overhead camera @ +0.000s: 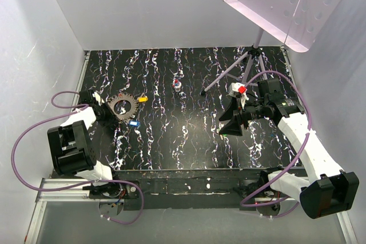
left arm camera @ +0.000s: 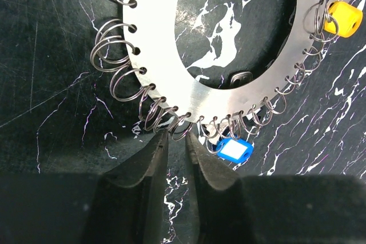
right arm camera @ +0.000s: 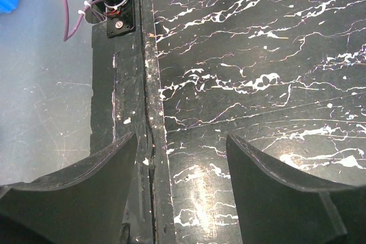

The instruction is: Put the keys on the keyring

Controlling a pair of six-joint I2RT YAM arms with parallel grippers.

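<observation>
Flat on the desk [overhead camera: 189,141] at far left lies the keyring [overhead camera: 123,106], hole up, round and so without a long axis. One rim loop is just at the tips of the narrowed left hand [left arm camera: 176,136], so a tug there could drag or tip the ring and scatter the blue key [left arm camera: 234,150] just beside the rim. The right hand [right arm camera: 180,158] is held wide and empty, well apart, while the yellow key [overhead camera: 142,99] is seen at the rim, its long axis pointing outward from the ring.

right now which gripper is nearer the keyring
Left. The left gripper sits right at the rim of the keyring, tips almost on it. The right gripper is far off over the right side of the table, open.
</observation>
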